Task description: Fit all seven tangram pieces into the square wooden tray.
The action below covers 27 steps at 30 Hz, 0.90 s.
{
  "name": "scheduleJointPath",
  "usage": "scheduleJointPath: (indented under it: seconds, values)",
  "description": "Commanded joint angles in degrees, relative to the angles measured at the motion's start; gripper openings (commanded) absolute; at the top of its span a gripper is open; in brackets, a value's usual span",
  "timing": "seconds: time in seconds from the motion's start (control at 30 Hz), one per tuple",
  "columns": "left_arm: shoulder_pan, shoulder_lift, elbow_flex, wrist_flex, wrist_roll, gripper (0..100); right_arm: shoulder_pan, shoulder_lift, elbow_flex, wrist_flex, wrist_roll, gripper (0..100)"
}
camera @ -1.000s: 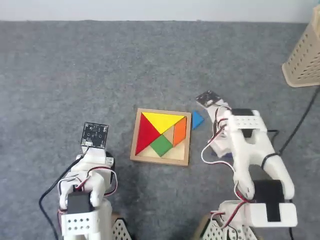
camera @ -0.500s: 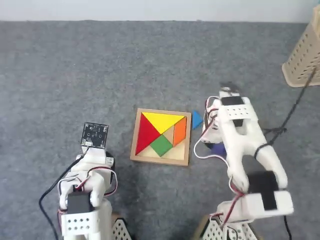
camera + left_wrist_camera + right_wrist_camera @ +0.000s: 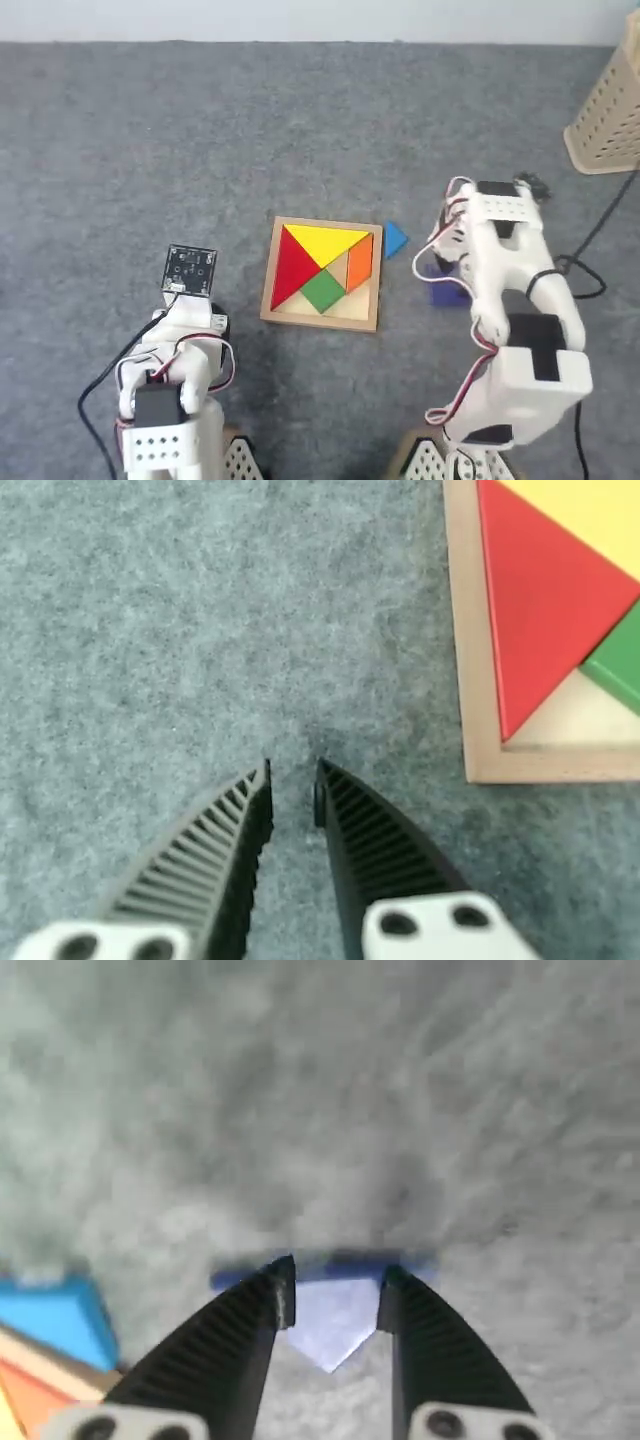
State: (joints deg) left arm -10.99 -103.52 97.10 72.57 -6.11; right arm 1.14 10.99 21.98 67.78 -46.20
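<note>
In the high view the square wooden tray (image 3: 345,312) sits mid-frame on grey carpet (image 3: 200,130). It holds a yellow triangle (image 3: 325,243) along its upper edge, a red triangle (image 3: 290,272) at the left, a green square (image 3: 323,291) low in the middle and an orange parallelogram (image 3: 361,262) at the right. Bare wood runs along its lower edge. A light blue triangle (image 3: 396,239) lies on the carpet just right of the tray's upper right corner. A dark blue triangle (image 3: 447,290) lies further right and lower, partly under the right arm (image 3: 505,260). The left arm (image 3: 170,370) stands at lower left, apart from the tray. A beige perforated basket (image 3: 605,110) stands at the upper right edge.

The left wrist view gives the close look. The left gripper (image 3: 293,773) is over bare carpet, clenched to a thin slit and grasping nothing. It is near the tray (image 3: 465,680) corner where the red triangle (image 3: 545,600) ends and the floor is bare.

The right wrist view puts the right gripper (image 3: 333,1278) right at the dark blue triangle (image 3: 332,1332), one corner of the piece pointing back toward the wrist. I cannot tell whether the pincer clasps it or stands released. The light blue triangle (image 3: 55,1310) lies close by.
</note>
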Motion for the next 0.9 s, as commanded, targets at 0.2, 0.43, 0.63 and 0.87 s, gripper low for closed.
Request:
scheduleJointPath:
  seconds: [0.2,0.43,0.63,0.87]
  values:
    - [0.2,-1.2,-0.6,0.0,0.4,7,-1.5,4.2,-1.4,-1.0,-0.2,16.2]
    - [0.2,-1.2,-0.6,0.0,0.4,7,-2.6,5.2,-6.6,3.8,7.8,10.2]
    - [0.2,-1.2,-0.6,0.0,0.4,7,-5.7,5.8,-14.9,16.3,9.3,8.4]
    - [0.2,-1.2,-0.6,0.0,0.4,7,-9.2,8.8,-14.9,17.0,9.3,15.4]
